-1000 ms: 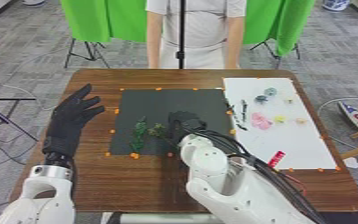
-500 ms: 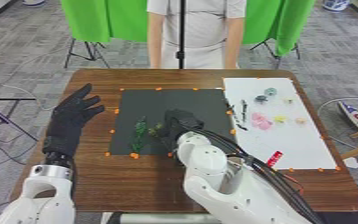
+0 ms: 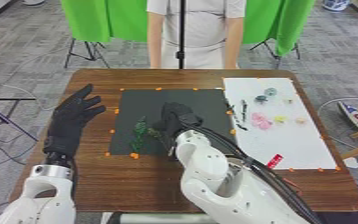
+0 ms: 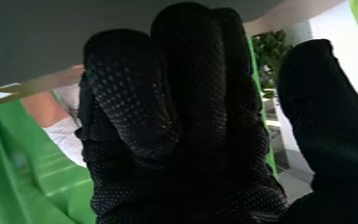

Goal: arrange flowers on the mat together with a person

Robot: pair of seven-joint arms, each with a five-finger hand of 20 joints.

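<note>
Two green sprigs (image 3: 140, 132) lie toward the black mat's (image 3: 149, 100) left edge, one just beside the robot's right hand (image 3: 177, 115), its fingers extended, thumb apart. Pink petals (image 3: 262, 120) and a yellow bloom (image 3: 279, 119) dot the white sheet (image 3: 295, 150). The right arm (image 3: 202, 161) blocks part of the mat's near edge; the left hand (image 3: 69, 116), fingers loosely extended, is at the table's (image 3: 113, 185) left edge.
</note>
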